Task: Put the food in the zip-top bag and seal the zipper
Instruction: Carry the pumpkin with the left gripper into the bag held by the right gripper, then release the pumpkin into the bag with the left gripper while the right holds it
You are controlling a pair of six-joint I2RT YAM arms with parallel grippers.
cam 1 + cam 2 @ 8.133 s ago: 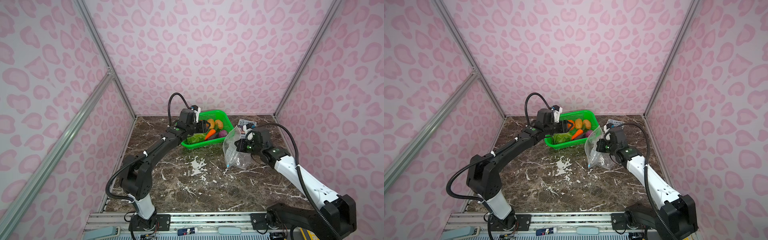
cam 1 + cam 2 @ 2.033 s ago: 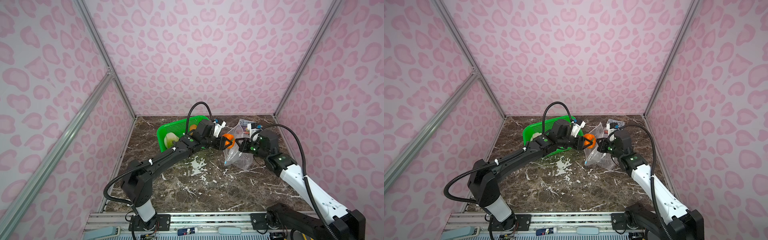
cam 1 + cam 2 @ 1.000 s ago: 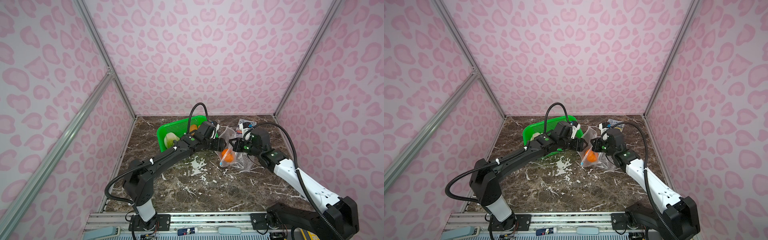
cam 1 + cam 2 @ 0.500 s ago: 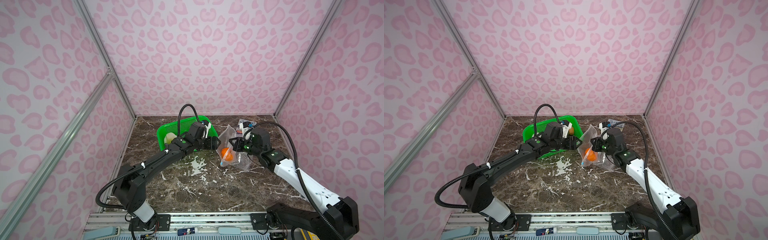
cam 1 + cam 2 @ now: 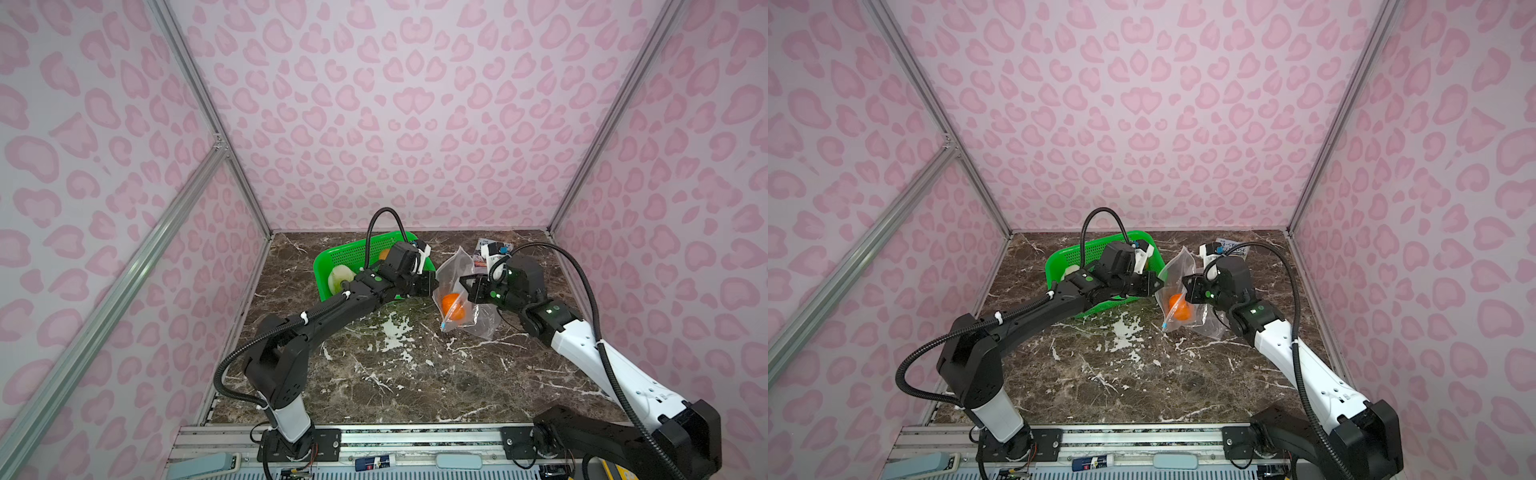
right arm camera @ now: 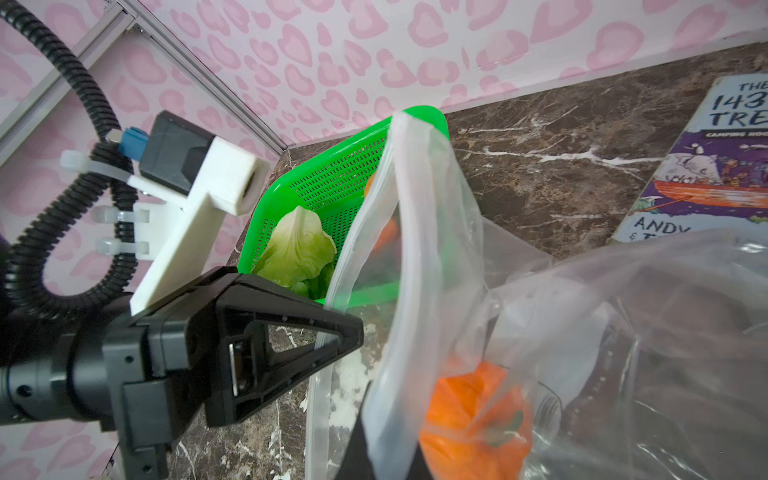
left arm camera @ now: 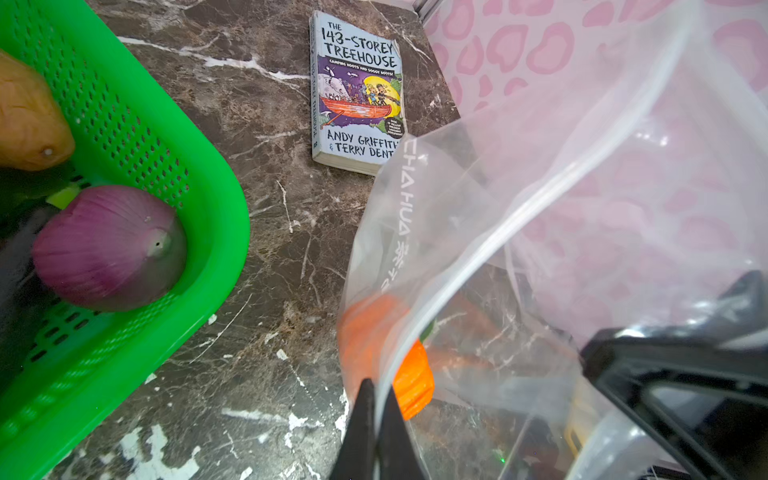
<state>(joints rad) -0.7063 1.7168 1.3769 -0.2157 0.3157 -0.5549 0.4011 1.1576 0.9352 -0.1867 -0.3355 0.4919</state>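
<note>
In a top view the clear zip-top bag (image 5: 456, 266) stands a little right of the middle, with the orange pumpkin (image 5: 452, 305) inside it. The left gripper (image 5: 433, 286) is squeezed tight on the bag's left edge, and the right gripper (image 5: 464, 287) is squeezed tight on its right side. The purple onion (image 7: 108, 249) sits in the green basket (image 5: 328, 266), left of the bag.

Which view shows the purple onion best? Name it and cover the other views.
The left wrist view: the purple onion lies close and unobstructed in the green basket. Both top views and the right wrist view show the basket, but no onion appears there.
</note>
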